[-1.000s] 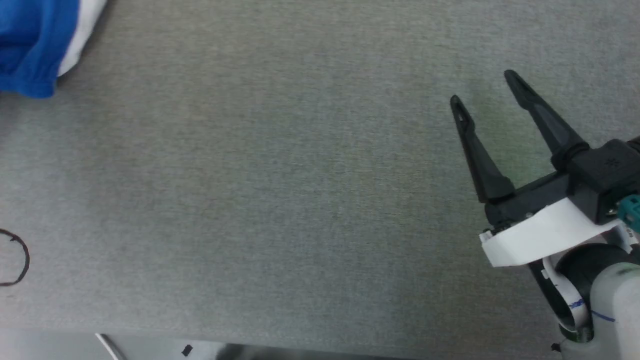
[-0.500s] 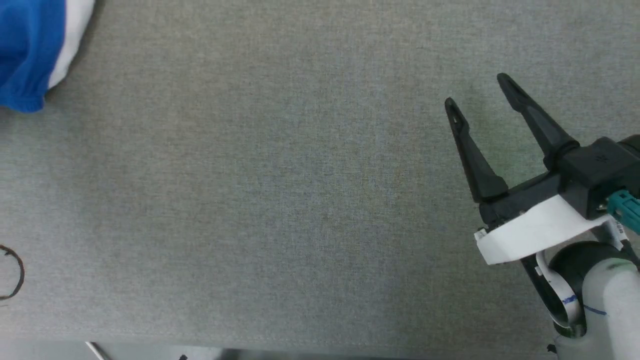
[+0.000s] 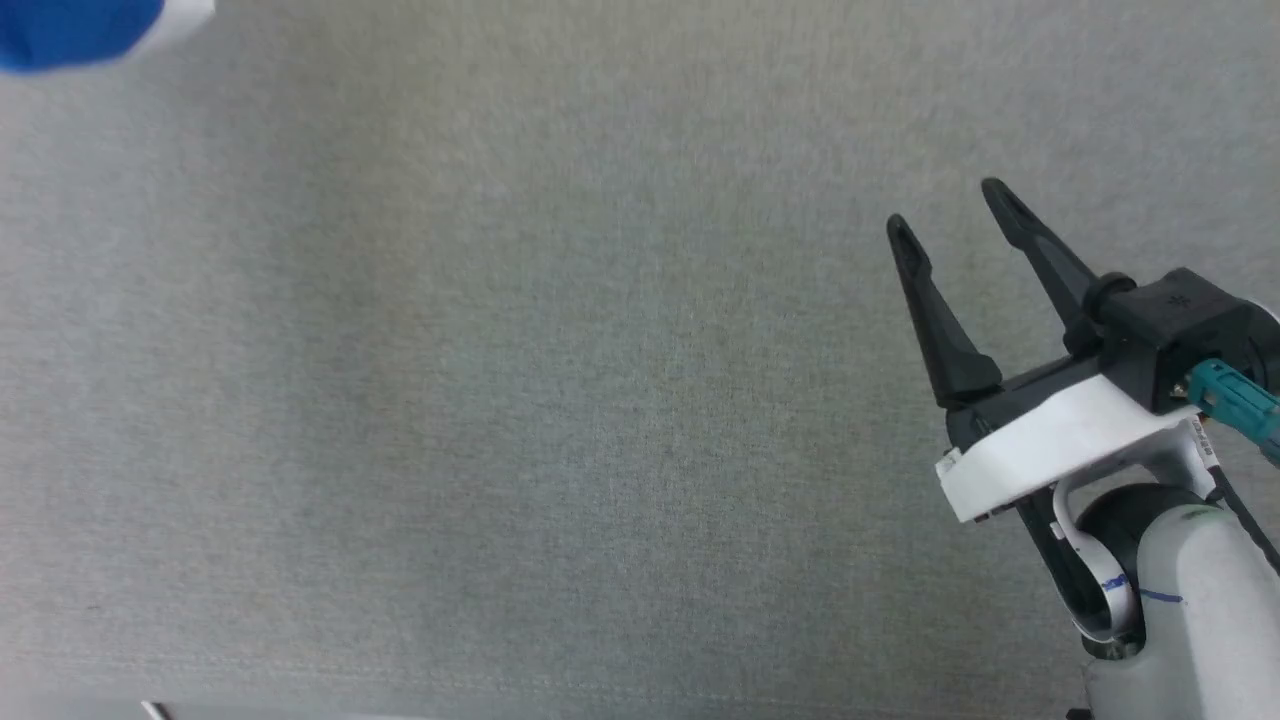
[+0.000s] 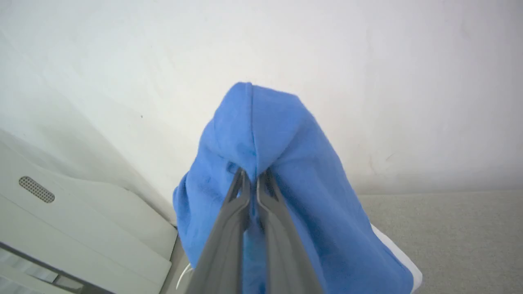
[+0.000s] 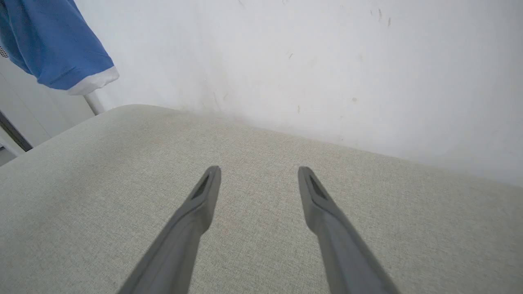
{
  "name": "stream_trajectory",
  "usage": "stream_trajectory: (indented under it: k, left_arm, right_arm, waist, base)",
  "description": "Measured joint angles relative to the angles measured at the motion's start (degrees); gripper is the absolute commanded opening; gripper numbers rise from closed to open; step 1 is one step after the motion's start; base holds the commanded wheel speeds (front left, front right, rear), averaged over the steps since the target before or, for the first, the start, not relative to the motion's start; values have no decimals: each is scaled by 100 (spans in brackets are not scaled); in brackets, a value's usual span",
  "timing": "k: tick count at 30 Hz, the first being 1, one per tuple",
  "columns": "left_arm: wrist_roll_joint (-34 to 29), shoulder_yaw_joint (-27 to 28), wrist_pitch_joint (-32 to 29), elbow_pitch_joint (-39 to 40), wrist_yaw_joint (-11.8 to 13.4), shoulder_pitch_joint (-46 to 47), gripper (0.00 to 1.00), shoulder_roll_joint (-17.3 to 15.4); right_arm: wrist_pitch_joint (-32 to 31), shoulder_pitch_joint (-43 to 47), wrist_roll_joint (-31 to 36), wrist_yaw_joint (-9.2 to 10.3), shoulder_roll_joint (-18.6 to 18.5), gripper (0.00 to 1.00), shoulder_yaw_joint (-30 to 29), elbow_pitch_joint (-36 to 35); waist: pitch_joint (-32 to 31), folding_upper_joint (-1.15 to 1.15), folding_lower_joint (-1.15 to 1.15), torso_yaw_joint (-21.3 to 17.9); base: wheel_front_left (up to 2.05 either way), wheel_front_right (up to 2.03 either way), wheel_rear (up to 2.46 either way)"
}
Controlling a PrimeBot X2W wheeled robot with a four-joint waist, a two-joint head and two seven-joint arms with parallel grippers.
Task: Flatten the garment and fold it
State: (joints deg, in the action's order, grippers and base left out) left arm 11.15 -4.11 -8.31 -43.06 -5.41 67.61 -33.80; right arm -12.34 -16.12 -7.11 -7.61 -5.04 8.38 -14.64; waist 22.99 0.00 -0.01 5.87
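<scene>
The garment, royal-blue shorts with a white stripe, hangs bunched in the air over my left gripper, whose fingers are shut on a fold of it. In the head view a corner of the garment shows at the top left edge. From the right wrist view the garment dangles at the upper left, above the table's far corner. My right gripper stands open over the bare grey table at the right, far from the cloth; the right gripper holds nothing.
The grey fabric-covered table spreads under both arms. A white wall rises just behind its far edge. A white cabinet with a vent grille stands beside the table's left end.
The garment corner has moved up and left toward the head view's top edge. The camera tilted, so the black loop at the left is gone. My right gripper stays open, slightly higher.
</scene>
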Motion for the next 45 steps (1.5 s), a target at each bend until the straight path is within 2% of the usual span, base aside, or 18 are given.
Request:
stream_trajectory:
  k: [5, 8, 9, 14, 19, 24, 28, 34, 37, 40, 44, 45]
  left_arm:
    - [-40, -125, 1032, -7, -5, 59, 0, 230]
    - [66, -152, 1289, 2, -19, 52, 0, 445]
    - [66, -152, 1289, 2, -19, 52, 0, 445]
    - [344, -343, 1229, 555, -103, -269, 0, 880]
    - [583, -557, 710, 1396, -89, -931, 0, 1389]
    - [757, -877, -101, 2590, 287, -2076, 0, 2008]
    - [758, -1160, -614, 3440, 688, -3235, 0, 2264]
    - [566, -1481, -890, 4262, 1370, -5305, 0, 2294]
    - [487, -1589, -873, 4440, 1590, -6104, 0, 2280]
    - [394, -1669, -783, 4601, 1707, -6553, 0, 2249]
    - [397, -1717, -661, 4916, 1711, -6728, 0, 2251]
    - [398, -1718, -604, 5019, 1696, -6719, 38, 2241]
  right_arm:
    - [55, 151, 0, 0, 97, 100, -189, 125]
    - [85, 282, 2, 0, 133, 100, -281, 201]
    - [85, 282, 2, 0, 133, 100, -281, 201]
    - [96, 486, 10, 0, 182, 100, -356, 238]
    - [134, 619, 38, 0, 194, 100, -389, 247]
    - [189, 734, 33, 0, 196, 100, -419, 256]
    - [266, 823, -2, 0, 197, 100, -398, 276]
    - [370, 972, -73, 0, 198, 100, -375, 320]
    - [506, 1013, -166, 1, 199, 100, -368, 376]
    - [544, 1049, -198, 0, 198, 100, -352, 481]
    - [547, 1104, -208, 1, 198, 100, -314, 549]
    - [543, 1120, -207, 1, 198, 100, -300, 553]
  waist:
    - [-459, 0, 0, -1]
    - [-719, 0, -1, -32]
    - [-719, 0, -1, -32]
    - [-1135, 0, -1, -244]
    - [-1300, 0, 0, -591]
    - [-1392, 0, 1, -976]
    - [-1437, 0, 1, -1268]
    - [-1528, 0, 0, -1587]
    - [-1616, 0, 0, -1652]
    - [-1718, 0, 0, -1673]
    - [-1833, 0, 0, -1619]
    - [-1851, 0, 0, -1586]
  base:
    - [0, 0, 0]
    - [0, 0, 0]
    - [0, 0, 0]
    - [0, 0, 0]
    - [0, 0, 0]
    - [0, 0, 0]
    - [0, 0, 0]
    - [0, 0, 0]
    - [0, 0, 0]
    - [0, 0, 0]
    - [0, 0, 0]
    - [0, 0, 0]
